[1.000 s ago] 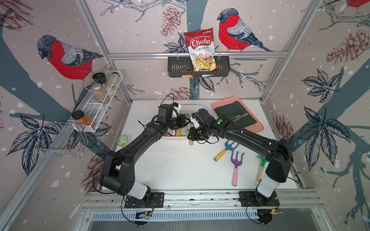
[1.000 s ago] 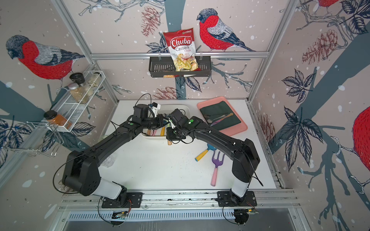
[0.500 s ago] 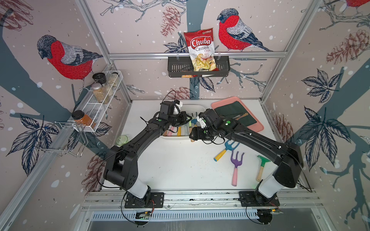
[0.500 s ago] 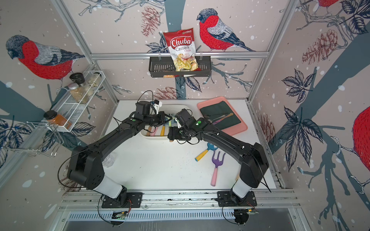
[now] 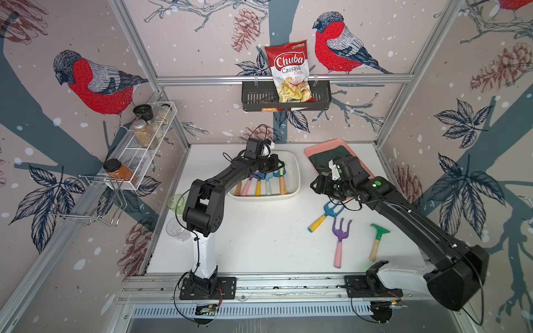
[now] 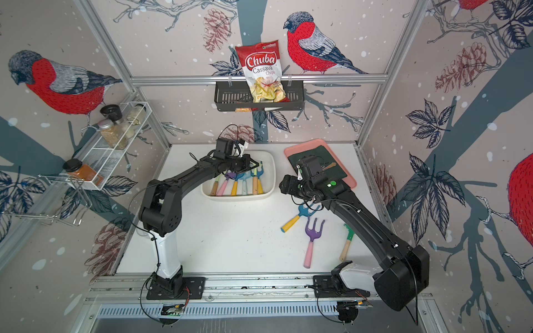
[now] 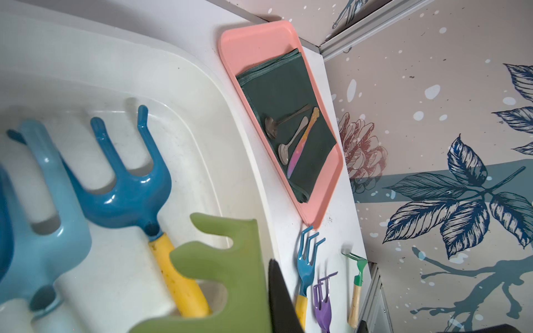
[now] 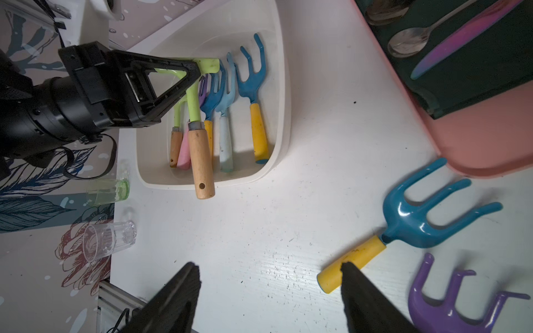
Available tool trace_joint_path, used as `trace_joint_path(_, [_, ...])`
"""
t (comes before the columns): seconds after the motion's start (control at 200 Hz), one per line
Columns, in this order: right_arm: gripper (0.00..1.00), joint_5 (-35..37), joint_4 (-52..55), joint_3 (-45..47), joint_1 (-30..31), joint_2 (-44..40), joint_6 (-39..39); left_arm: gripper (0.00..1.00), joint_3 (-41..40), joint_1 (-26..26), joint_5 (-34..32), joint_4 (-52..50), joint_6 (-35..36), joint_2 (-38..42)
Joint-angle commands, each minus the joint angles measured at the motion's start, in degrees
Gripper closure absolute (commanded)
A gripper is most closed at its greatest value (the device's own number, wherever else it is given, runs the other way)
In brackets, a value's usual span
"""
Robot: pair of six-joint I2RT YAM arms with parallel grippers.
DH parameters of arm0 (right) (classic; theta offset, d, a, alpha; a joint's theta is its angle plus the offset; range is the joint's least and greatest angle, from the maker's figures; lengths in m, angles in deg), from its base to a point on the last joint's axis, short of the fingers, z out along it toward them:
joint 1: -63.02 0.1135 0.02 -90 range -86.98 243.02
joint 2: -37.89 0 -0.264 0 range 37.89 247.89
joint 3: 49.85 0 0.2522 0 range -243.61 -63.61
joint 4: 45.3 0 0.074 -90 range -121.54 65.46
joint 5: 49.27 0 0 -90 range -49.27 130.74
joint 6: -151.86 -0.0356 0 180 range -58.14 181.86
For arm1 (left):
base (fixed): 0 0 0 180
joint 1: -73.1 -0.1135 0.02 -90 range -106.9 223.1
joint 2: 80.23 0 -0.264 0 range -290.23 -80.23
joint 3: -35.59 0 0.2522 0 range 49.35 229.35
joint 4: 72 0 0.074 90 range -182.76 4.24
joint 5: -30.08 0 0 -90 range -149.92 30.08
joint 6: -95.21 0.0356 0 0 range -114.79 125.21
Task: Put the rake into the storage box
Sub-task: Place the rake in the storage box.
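The left gripper (image 8: 191, 73) is pressed together on the lime-green rake (image 8: 199, 155), pinching the green metal neck just below the toothed head, which fills the foreground of the left wrist view (image 7: 230, 259). The rake hangs over the storage box (image 5: 297, 178), the white tub standing at the back of the desk (image 5: 259, 245). In the right wrist view its wooden handle runs down across the tub and its end overlaps the near rim; whether it touches the tub or the tools under it cannot be told. Several other hand tools already lie side by side in the tub, handles toward the near wall, among them a blue fork with a yellow handle (image 8: 253, 95). The right gripper (image 8: 269, 268) is spread wide and holds nothing, hovering above bare desk to the right of the tub, close to the pink tray (image 5: 311, 150). One of its fingers (image 8: 366, 297) appears just in front of the yellow handle of a second blue fork (image 5: 326, 213) lying on the desk. Beside that fork lie a purple fork (image 5: 340, 239) and a small green hoe (image 5: 377, 239), both well apart from the tub.
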Motion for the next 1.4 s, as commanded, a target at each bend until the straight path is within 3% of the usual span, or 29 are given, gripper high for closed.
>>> trace_joint_path(0.0, [0.2,-1.2,1.0,1.0,-1.9,-2.0,1.8,0.95,3.5,-0.1,2.4,1.8,2.2,-4.1])
trace_joint_path(0.205, [0.2,-3.0,1.9,2.5,-6.1,-2.1,4.4,0.95,4.5,0.2,3.3,11.3,-1.6,-10.4])
trace_joint_path(0.345, [0.21,-4.7,1.9,3.0,-8.1,-1.4,5.6,0.95,8.1,0.3,4.7,11.5,-1.8,-14.7])
trace_joint_path(0.745, [0.21,-6.6,1.1,4.0,-9.7,0.0,7.0,0.94,8.0,0.3,4.8,13.0,-0.8,-17.9])
trace_joint_path(1.396, [0.21,-6.0,2.1,5.5,-10.0,-1.0,5.8,0.48,4.7,-0.3,3.2,11.0,0.6,-14.9])
